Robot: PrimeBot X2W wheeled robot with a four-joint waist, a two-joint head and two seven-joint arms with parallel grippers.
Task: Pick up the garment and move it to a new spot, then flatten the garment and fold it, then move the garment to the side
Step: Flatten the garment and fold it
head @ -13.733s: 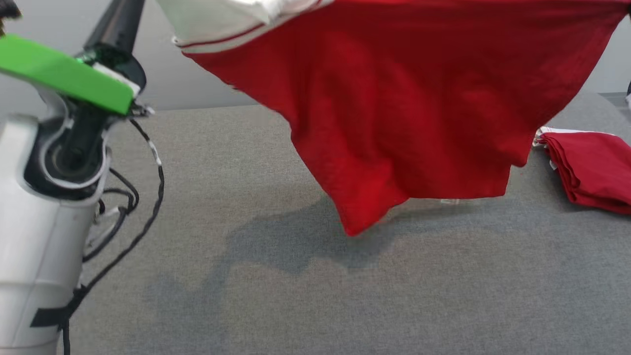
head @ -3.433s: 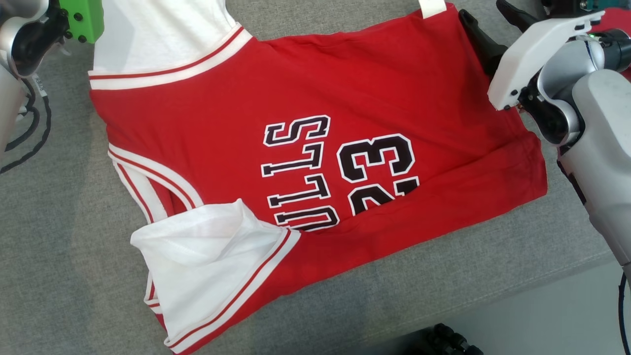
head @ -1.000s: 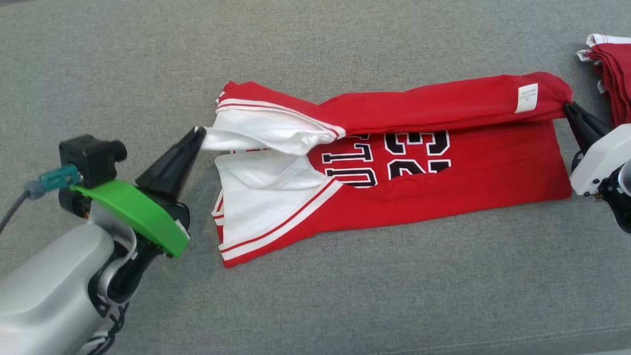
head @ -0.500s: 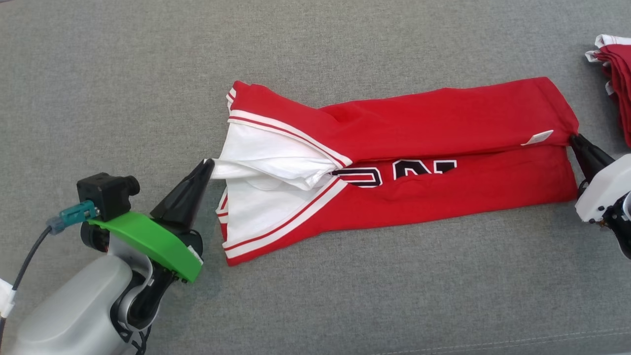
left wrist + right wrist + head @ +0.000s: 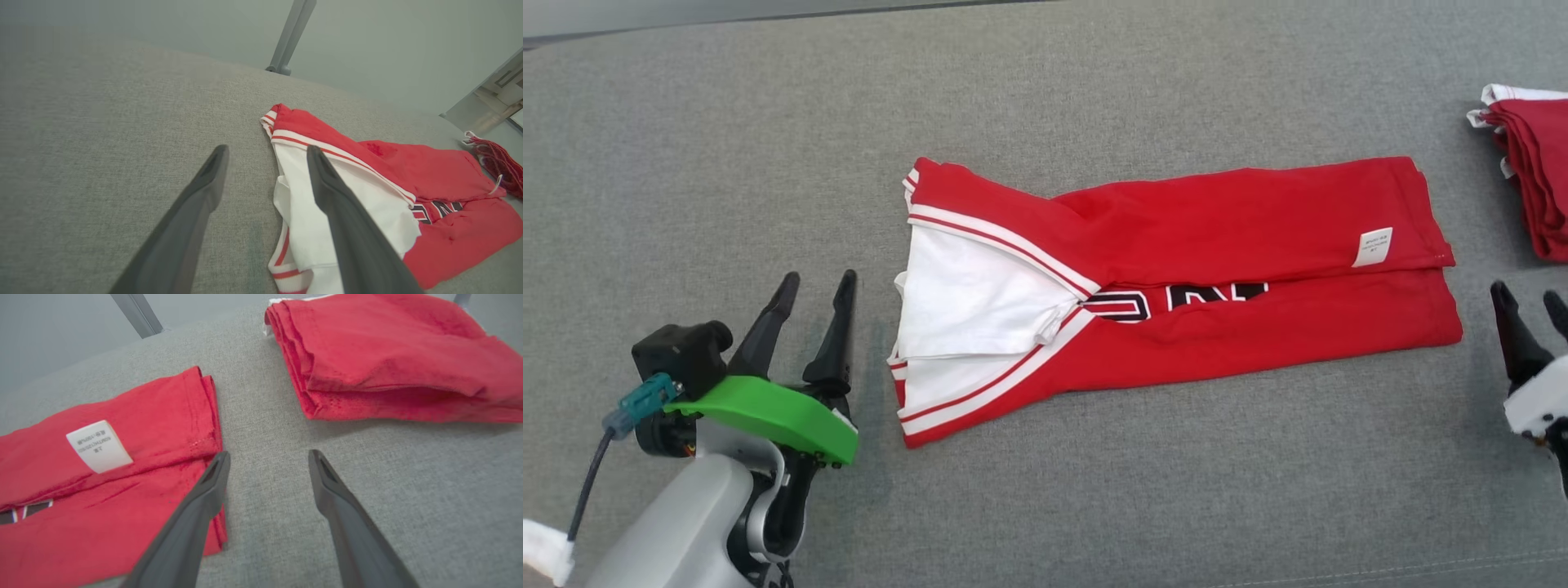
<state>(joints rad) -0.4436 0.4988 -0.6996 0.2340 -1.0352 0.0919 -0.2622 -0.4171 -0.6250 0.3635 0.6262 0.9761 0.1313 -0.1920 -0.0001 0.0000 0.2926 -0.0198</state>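
Observation:
The garment [image 5: 1217,245] is a red jersey with white trim and black lettering, lying folded lengthwise into a long band on the grey surface [image 5: 1094,490]. Its far half is laid over the near half, and a white label shows near its right end. My left gripper [image 5: 817,282] stands open just left of the white shoulder end, empty and apart from the cloth. My right gripper [image 5: 1527,298] stands open off the hem end, also empty. The left wrist view shows the garment [image 5: 367,183] beside the open fingers [image 5: 327,183]. In the right wrist view the hem [image 5: 122,457] lies left of the fingers [image 5: 212,477].
A stack of folded red garments [image 5: 1531,163] lies at the far right of the surface, also seen as the stack [image 5: 388,355] in the right wrist view. The surface's front edge [image 5: 1421,563] runs along the bottom right. A grey post [image 5: 290,36] rises behind the surface.
Both grippers have let go of the garment and opened, drawing back a little. The folded-over half now lies flat on the near half.

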